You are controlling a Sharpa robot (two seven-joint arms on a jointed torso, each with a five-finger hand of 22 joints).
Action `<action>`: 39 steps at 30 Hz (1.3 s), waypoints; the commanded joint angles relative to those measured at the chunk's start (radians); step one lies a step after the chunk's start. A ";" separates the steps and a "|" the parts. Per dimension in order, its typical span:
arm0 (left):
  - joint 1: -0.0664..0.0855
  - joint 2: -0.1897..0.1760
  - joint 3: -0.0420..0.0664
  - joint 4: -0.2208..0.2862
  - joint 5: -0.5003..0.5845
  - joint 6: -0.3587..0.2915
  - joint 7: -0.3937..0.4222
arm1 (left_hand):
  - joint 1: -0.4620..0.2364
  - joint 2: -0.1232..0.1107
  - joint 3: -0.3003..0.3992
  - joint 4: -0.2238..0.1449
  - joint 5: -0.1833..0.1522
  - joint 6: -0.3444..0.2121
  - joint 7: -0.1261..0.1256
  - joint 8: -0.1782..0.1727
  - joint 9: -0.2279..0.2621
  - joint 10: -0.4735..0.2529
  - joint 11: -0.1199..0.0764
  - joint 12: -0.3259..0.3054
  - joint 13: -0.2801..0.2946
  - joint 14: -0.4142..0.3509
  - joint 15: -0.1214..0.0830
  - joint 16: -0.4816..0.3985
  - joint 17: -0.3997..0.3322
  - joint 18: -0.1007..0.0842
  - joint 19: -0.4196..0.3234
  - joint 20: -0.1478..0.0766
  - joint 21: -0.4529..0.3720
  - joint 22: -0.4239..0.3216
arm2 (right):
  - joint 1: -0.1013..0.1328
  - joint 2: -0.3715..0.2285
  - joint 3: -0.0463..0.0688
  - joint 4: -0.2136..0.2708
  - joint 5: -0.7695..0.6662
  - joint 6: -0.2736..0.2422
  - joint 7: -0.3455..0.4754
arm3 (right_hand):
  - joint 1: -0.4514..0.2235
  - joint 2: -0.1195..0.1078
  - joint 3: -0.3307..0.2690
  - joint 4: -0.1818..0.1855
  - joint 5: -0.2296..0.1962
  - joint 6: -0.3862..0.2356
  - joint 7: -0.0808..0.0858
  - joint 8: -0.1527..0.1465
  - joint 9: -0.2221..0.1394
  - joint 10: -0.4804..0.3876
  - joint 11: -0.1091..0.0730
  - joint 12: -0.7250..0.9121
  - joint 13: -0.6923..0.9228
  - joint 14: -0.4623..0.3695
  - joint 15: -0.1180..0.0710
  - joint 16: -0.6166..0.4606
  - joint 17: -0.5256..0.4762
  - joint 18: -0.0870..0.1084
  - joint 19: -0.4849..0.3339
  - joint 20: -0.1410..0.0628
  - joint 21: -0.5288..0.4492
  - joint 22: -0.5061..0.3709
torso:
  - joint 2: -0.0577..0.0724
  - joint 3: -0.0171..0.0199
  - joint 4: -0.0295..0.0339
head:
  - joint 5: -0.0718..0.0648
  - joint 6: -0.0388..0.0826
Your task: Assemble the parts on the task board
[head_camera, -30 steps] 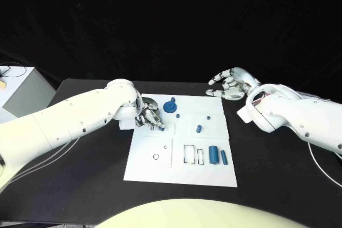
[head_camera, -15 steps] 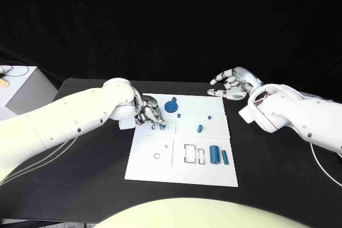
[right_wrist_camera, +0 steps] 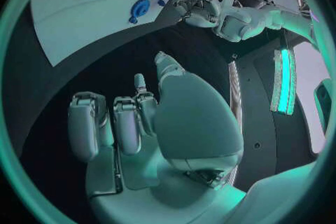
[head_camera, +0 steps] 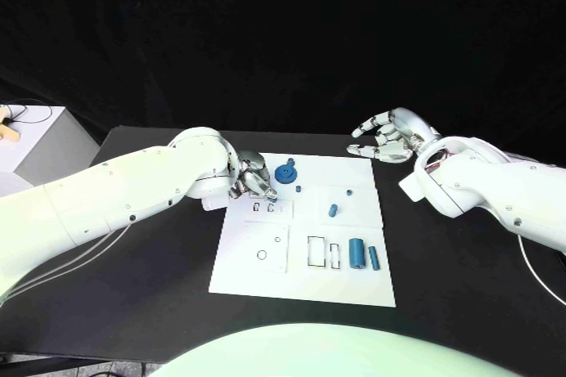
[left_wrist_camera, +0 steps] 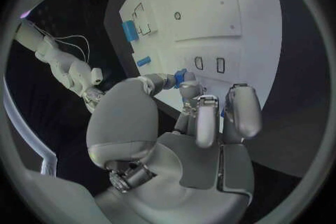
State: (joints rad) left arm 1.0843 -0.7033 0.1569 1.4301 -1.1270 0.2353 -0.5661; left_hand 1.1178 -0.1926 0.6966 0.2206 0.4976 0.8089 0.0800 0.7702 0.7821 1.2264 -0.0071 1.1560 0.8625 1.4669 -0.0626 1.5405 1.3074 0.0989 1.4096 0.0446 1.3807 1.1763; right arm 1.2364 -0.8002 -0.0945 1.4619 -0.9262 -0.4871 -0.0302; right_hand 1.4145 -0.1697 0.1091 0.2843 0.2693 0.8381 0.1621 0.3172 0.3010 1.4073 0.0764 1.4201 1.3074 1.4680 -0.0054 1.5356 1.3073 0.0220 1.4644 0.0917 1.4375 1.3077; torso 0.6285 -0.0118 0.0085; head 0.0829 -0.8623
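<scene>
The white task board [head_camera: 301, 275] lies mid-table. My left hand [head_camera: 251, 185] hovers over its back left corner and pinches a small blue part [left_wrist_camera: 181, 75] between thumb and a finger, just beside two small slots [head_camera: 264, 206]. On the board lie a blue gear-like knob [head_camera: 285, 174], a small peg [head_camera: 298, 188], a short piece [head_camera: 333, 210], a thick blue cylinder [head_camera: 357, 251] and a slimmer one [head_camera: 374, 258] beside rectangular recesses [head_camera: 315, 252]. My right hand [head_camera: 389, 138] hangs off the board's back right corner, fingers apart and holding nothing.
A white box [head_camera: 35, 144] stands at the table's left edge. Bare black table surrounds the board. Round holes [head_camera: 261, 255] mark the board's front left panel.
The left hand has shifted a little toward the back with its blue part, uncovering the two small slots. The right hand has stayed in place.
</scene>
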 commanded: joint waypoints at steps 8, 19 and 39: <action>-0.008 -0.007 -0.011 0.025 -0.123 -0.093 0.024 | -0.006 0.005 0.233 -0.234 0.007 0.018 -0.009 0.005 0.003 0.010 0.000 0.009 0.009 0.091 -0.007 0.004 0.222 -0.021 0.006 -0.004 0.009 0.005 | -0.001 0.002 0.000 -0.016 0.022 -0.030 0.050 | -0.009 -0.001 0.005 0.002 0.003 -0.010 0.002 -0.005 -0.003 -0.049 0.003 -0.045 0.083 0.067 0.006 -0.041 0.145 0.028 0.027 0.009 -0.068 0.096 | -0.008 0.0032 0.0049 | 0.003 -0.010; -0.023 -0.002 -0.016 0.019 -0.104 -0.081 0.019 | -0.006 0.005 0.233 -0.235 0.008 0.018 -0.009 0.006 0.003 0.011 -0.001 0.010 0.010 0.091 -0.007 0.004 0.221 -0.021 0.006 -0.004 0.009 0.005 | -0.001 0.019 0.000 -0.053 0.240 -0.168 0.281 | 0.021 -0.029 0.149 0.002 0.049 -0.012 0.002 0.009 -0.006 -0.407 0.002 -0.733 -0.562 -0.196 0.005 -0.864 -0.549 0.159 -0.232 0.010 -1.040 -0.678 | -0.004 0.0020 0.0042 | 0.002 -0.010; -0.029 0.012 -0.018 -0.001 -0.069 -0.057 0.011 | -0.007 0.005 0.236 -0.235 0.009 0.019 -0.010 0.006 0.004 0.012 -0.002 0.011 0.011 0.090 -0.008 0.003 0.220 -0.021 0.006 -0.005 0.009 0.004 | 0.001 0.052 0.000 -0.138 0.483 -0.095 0.416 | -0.049 -0.057 0.323 -0.090 0.044 -0.081 0.092 -0.047 -0.058 -0.457 0.111 -1.192 -1.135 -0.431 0.137 -1.392 -0.839 0.161 -0.438 0.144 -1.374 -1.072 | -0.004 0.0018 0.0059 | 0.001 -0.010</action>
State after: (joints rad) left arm 1.0551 -0.6940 0.1390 1.4288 -1.2159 0.1621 -0.5580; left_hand 1.1131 -0.1973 0.6966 0.2206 0.5030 0.8159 0.0763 0.7728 0.7861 1.2334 -0.0071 1.1610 0.8719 1.4668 -0.0624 1.5405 1.3074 0.0831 1.4133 0.0411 1.3846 1.1803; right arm 1.2368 -0.7491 -0.0949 1.3256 -0.4838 -0.6112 0.3448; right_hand 1.3749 -0.2249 0.4334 0.1997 0.3172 0.7593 0.1979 0.2743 0.2438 0.9463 0.1837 0.2337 0.1734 1.0338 0.1250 0.1461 0.4687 0.1779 1.0318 0.2344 0.0662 0.2370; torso 0.6243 -0.0099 0.0139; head 0.0834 -0.8727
